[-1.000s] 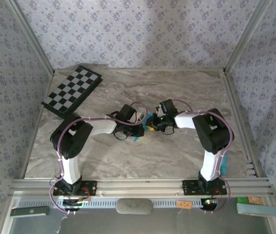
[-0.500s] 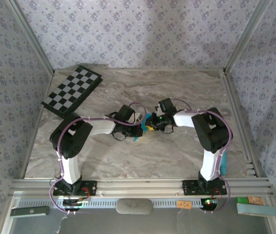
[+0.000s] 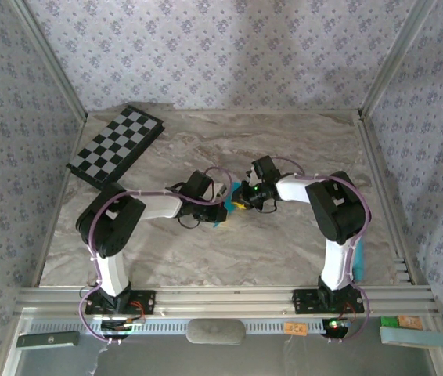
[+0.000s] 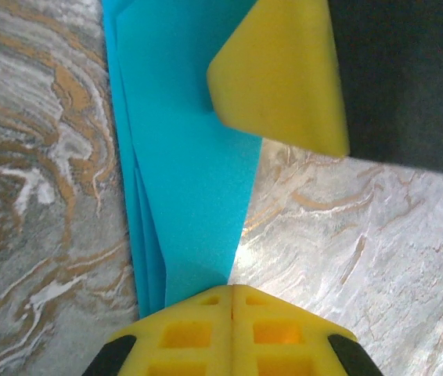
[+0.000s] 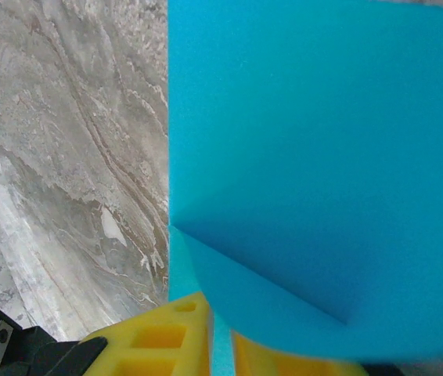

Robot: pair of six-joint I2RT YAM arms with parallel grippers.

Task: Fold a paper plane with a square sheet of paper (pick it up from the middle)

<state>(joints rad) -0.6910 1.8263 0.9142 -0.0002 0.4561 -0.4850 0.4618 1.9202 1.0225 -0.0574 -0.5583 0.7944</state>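
Since a second ago both wrists have slid a little to the left over the table, the left arm's elbow swinging outward with them, and the right gripper's fingers have eased slightly closer together.

The left arm reaches from its base up and bends right, forearm low over the grey-veined marble-patterned table top [image 3: 300, 149]. The right arm mirrors it, bending left, so the two grippers meet near the middle of the table. The left gripper [image 3: 225, 210] [image 4: 232, 291] has its yellow fingers pressed together on the narrow end of the thin turquoise-blue sheet of paper [image 3: 220, 222] [image 4: 182, 157] [image 5: 323, 157], which is folded into several lengthwise layers. The right gripper [image 3: 242, 202] [image 5: 220, 338] stands part open at the same sheet of paper, an edge of it running between its yellow fingers. In the left wrist view one right fingertip [image 4: 284, 78] lies over the paper's upper part.

From above, the wrists and their purple cables hide most of the paper. A folding black-and-white checkerboard [image 3: 116, 149] lies at the far left corner, well apart from the grippers. In front of the aluminium rail sit a grey oblong pad [image 3: 216, 331] and a long pale teal bar [image 3: 413, 337].
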